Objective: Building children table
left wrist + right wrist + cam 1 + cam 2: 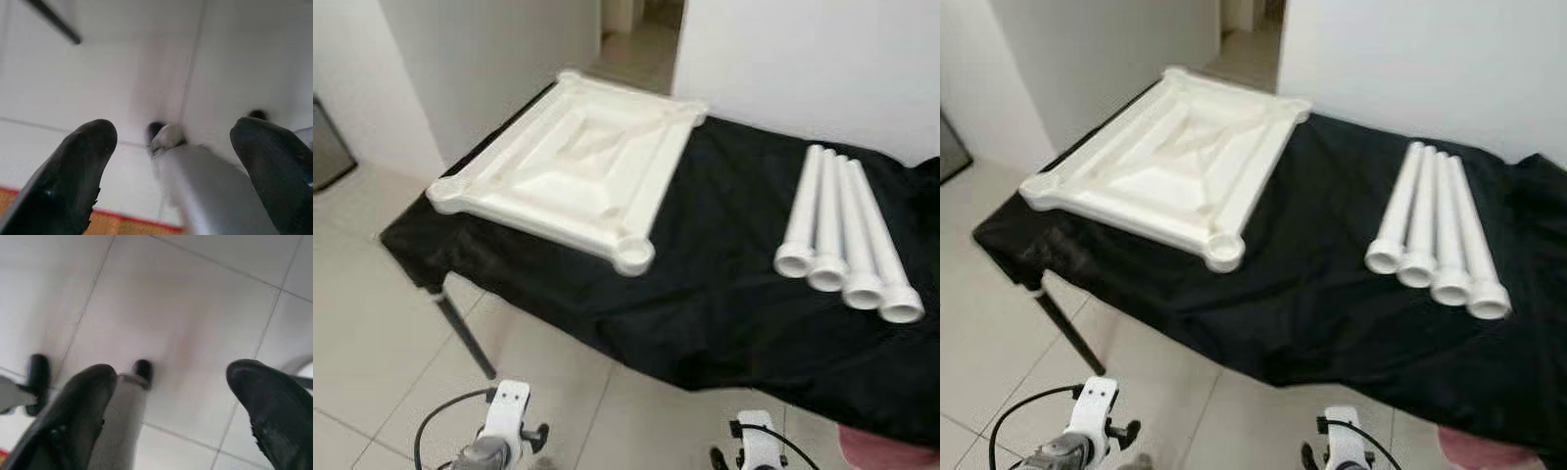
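Observation:
A white plastic tabletop (573, 166) lies upside down on the left half of a table draped in black cloth (724, 304), with round leg sockets at its corners. Several white tube legs (847, 235) lie side by side on the right half, flared ends toward me. Both arms hang low in front of the table, the left wrist (499, 431) and the right wrist (754, 446) at the bottom edge. My left gripper (173, 142) is open over the tiled floor, holding nothing. My right gripper (171, 377) is open too, also above floor tiles.
A dark metal table leg (465, 333) slants down under the left corner. White walls stand behind, with a doorway (641, 34) beyond the tabletop. A pink object (886, 450) sits at the bottom right. An orange rug edge (122, 226) lies on the floor.

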Robot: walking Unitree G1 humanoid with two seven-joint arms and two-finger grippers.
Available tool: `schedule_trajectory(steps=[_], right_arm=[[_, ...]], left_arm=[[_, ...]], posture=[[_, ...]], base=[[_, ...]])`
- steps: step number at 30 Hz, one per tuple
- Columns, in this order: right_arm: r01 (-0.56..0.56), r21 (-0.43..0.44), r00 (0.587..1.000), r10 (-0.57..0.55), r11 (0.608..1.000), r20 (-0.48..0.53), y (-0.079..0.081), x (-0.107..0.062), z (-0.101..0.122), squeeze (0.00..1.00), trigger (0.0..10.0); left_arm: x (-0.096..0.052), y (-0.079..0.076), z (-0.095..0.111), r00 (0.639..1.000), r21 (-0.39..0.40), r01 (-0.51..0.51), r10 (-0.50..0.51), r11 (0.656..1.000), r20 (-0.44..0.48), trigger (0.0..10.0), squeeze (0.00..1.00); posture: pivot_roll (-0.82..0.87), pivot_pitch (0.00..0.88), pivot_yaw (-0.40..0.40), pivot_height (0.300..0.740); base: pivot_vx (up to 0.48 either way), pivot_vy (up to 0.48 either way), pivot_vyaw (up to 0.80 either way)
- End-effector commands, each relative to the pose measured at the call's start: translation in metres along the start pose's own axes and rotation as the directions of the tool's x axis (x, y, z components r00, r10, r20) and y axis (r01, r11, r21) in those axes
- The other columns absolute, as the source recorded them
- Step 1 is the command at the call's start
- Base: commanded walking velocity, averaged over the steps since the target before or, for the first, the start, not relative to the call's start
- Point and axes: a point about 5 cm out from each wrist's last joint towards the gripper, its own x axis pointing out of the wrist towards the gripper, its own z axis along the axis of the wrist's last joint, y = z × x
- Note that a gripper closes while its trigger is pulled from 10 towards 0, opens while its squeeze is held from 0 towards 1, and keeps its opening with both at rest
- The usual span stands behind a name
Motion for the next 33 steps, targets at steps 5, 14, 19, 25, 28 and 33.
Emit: schedule_trajectory(steps=[5,14,19,25,28,33], right_arm=[[0.006,0.011,1.000,-0.005,1.000,-0.028,-0.002,-0.002,-0.007,0.00,10.0],[0.003,-0.004,0.999,-0.003,1.000,-0.038,-0.003,-0.006,-0.015,0.00,10.0],[0.019,-0.012,1.000,-0.019,1.000,-0.015,-0.006,-0.007,-0.015,0.00,10.0],[0.039,0.011,0.995,-0.040,0.999,0.089,-0.012,-0.006,0.000,0.00,10.0],[0.031,-0.001,0.992,-0.031,1.000,0.123,-0.011,-0.006,0.004,0.00,10.0],[0.004,-0.032,0.980,0.002,0.999,0.198,-0.008,-0.007,0.011,0.00,10.0]], left_arm=[[0.001,-0.003,-0.001,1.000,0.019,0.007,-0.006,1.000,-0.013,10.0,0.00],[0.000,-0.004,-0.005,0.999,0.078,0.029,-0.027,0.997,-0.029,10.0,0.00],[-0.001,-0.009,-0.010,0.996,0.191,0.082,-0.073,0.978,-0.058,10.0,0.00],[0.000,-0.005,0.002,0.998,0.128,0.065,-0.067,0.990,0.009,10.0,0.00],[0.000,-0.004,0.006,0.996,0.132,0.069,-0.075,0.989,0.040,10.0,0.00],[-0.002,-0.006,0.009,0.988,0.177,0.105,-0.123,0.979,0.094,10.0,0.00]], posture=[[0.01,0.000,-0.038,0.740],[0.01,0.000,-0.045,0.740],[0.00,0.000,-0.044,0.740],[0.00,0.009,-0.050,0.740],[0.00,0.016,-0.051,0.740],[0.00,0.018,-0.051,0.740]], base=[[0.000,0.070,0.00],[0.000,0.000,0.00],[0.000,0.000,0.00],[0.000,0.000,0.00],[0.000,0.000,0.00],[0.000,0.000,0.00]])
